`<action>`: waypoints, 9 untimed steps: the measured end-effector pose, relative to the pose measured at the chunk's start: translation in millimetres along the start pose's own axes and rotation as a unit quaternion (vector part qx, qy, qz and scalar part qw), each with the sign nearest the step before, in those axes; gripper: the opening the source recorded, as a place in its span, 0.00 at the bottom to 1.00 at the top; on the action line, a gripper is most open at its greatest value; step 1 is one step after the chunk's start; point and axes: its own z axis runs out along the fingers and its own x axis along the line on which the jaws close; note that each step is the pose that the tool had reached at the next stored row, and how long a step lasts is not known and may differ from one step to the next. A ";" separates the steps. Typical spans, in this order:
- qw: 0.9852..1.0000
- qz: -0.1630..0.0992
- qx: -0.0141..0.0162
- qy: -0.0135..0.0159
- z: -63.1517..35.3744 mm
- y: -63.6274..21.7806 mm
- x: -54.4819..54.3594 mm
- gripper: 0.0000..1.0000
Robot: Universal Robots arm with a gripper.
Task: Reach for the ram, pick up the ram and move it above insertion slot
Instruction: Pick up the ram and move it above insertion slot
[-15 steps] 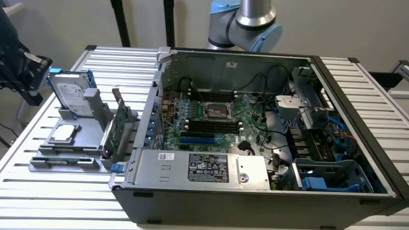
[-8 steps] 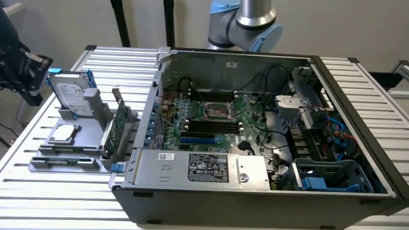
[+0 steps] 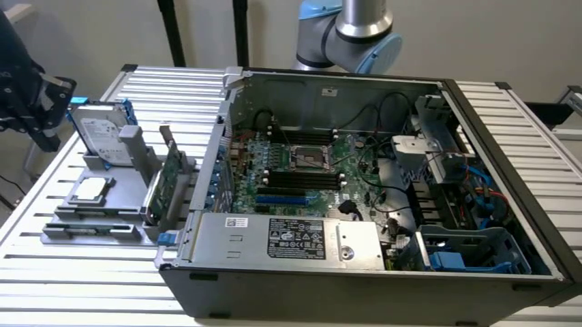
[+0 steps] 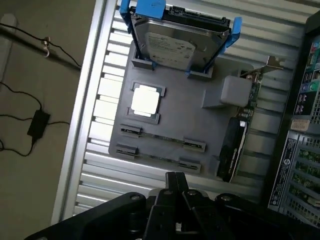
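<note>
This is a robotics lab or test workshop. An industrial robot arm [image 3: 359, 34] stands behind a bench [image 3: 82, 272] built of ribbed aluminium profiles. On the bench an opened computer case [image 3: 364, 293] lies with its motherboard [image 3: 309, 170] bare. Beside it a grey moulded fixture [image 4: 185, 125] keeps loose parts in fitted slots — a hard drive [image 4: 180, 45] among them. A power adapter [image 4: 38, 123] lies on the plain floor [image 4: 30, 190].

On the holder [image 4: 185, 115] beside the computer case [image 3: 364, 293], the hard drive [image 4: 180, 45] stands behind the ram [image 4: 160, 138].
</note>
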 end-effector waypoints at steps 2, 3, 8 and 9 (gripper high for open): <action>1.000 -0.019 0.000 0.001 0.5 0.0 0.0 0.11; 1.000 -0.028 0.000 0.001 0.8 0.0 0.0 0.11; 0.997 -0.073 0.000 0.003 1.9 -0.1 0.0 0.11; 0.997 -0.082 0.000 0.003 2.2 -0.1 0.0 0.11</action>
